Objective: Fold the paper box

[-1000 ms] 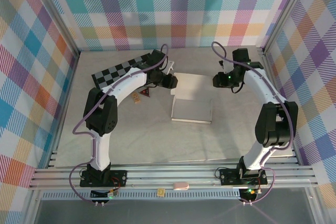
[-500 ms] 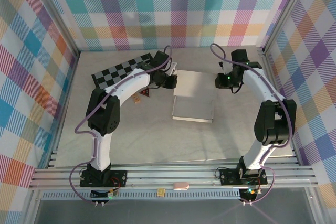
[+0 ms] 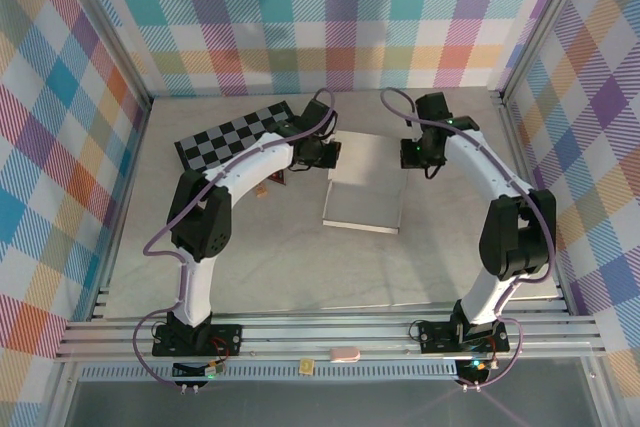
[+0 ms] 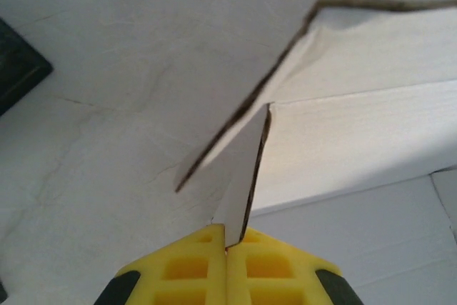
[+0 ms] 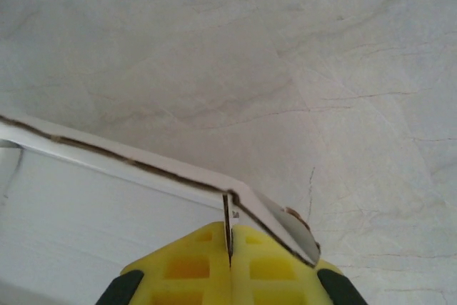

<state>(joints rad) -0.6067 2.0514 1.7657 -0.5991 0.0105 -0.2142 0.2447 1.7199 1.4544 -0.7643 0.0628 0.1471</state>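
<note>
Pinching paper box (image 3: 365, 197) edges, apparently far corners: left hand (image 4: 227, 239), right hand (image 5: 230, 241).

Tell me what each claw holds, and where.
Both hold the paper box: left claw pinches a flap edge at its far-left corner, right claw one at the far-right corner.

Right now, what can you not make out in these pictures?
- Top view: small dark red item, too small, partly under the left arm.
- Left wrist view: white thin cardboard box, cut off by the right edge.
- Right wrist view: the box's pinched edge, hidden inside the shut right pincer.
</note>
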